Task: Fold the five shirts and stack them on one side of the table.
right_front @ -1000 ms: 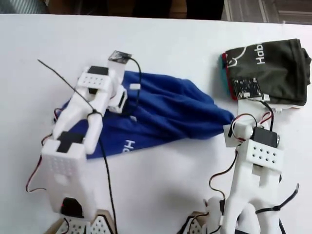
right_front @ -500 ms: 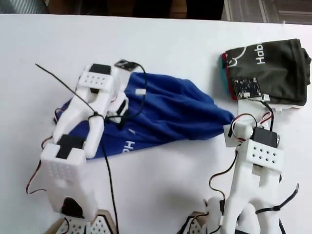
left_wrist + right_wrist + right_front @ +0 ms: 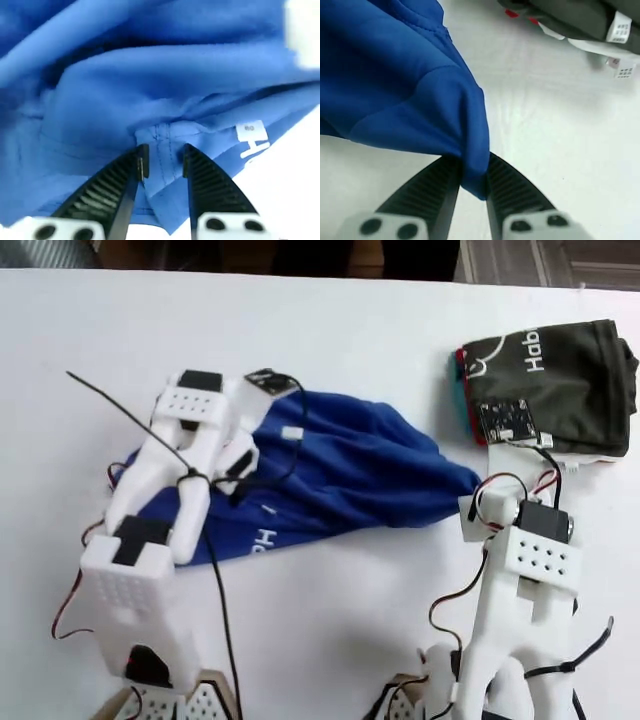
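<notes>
- One blue shirt [image 3: 350, 470] lay unfolded and rumpled on the table [image 3: 330, 330], left of centre, stretched out between the two arms.
- Left gripper [image 3: 161, 152] sat low over the left part of that shirt. Jaws were narrow, with a stitched hem fold lying ungripped between them. Creases ran toward the tips.
- Right gripper [image 3: 472, 170] held the shirt's right-hand corner. Jaws were nearly together, with the cloth drawn to a point between them, just above the tabletop.
- Stack of folded shirts [image 3: 560, 380] sat at the far right side of the table, well apart from the blue one's bulk and near its held corner. A dark shirt lay on top, with red and teal edges showing beneath. How many lay in the pile could not be told.
- Progress, as a judgement: most of the job seemed done, with the pile built and squared. The blue shirt looked like the last one.
- Left to do: flatten it, fold it, and carry it onto the pile.
</notes>
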Controlling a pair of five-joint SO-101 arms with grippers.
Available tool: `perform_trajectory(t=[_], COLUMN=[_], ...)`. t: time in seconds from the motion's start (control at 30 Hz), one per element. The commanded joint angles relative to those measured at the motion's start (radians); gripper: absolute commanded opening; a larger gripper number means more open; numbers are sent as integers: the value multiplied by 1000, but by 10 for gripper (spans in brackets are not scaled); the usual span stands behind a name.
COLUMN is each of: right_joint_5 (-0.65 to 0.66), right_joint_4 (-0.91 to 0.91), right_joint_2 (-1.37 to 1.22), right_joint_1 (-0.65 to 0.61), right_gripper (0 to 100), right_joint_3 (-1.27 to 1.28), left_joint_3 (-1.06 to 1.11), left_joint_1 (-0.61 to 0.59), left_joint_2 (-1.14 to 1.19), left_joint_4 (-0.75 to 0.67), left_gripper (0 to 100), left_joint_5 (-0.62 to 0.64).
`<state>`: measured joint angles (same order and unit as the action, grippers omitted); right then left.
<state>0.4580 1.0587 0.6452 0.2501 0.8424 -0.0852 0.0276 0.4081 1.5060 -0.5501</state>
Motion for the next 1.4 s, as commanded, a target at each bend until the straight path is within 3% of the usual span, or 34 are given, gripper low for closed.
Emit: perform_trajectory(t=[0.0,0.3,0.47,0.77,0.9,1.07,1.37], right_joint_5=[0,0,0,0,0,0,0], right_joint_4=[-16,-16,-16,-16,-16,-16,-18], right_joint_2=[45,45,45,45,45,45,45], right_joint_1=[5,5,5,5,5,5,5], right_gripper=[19,19,19,19,19,19,19], right_joint_3=[-6,-8,-11,-11,-11,-11,-11], left_joint_3=[-64,-177,-137,-53,16,70,68], left_joint_1=[6,-38,-38,-43,-55,-58,-17], left_joint_2=[-75,-66,-64,-64,-64,-66,-68], left_joint_4=[18,17,34,17,-72,-129,-103], left_gripper=[133,143,314,286,286,286,249], left_joint_5=[-141,-166,-206,-172,-170,-98,141])
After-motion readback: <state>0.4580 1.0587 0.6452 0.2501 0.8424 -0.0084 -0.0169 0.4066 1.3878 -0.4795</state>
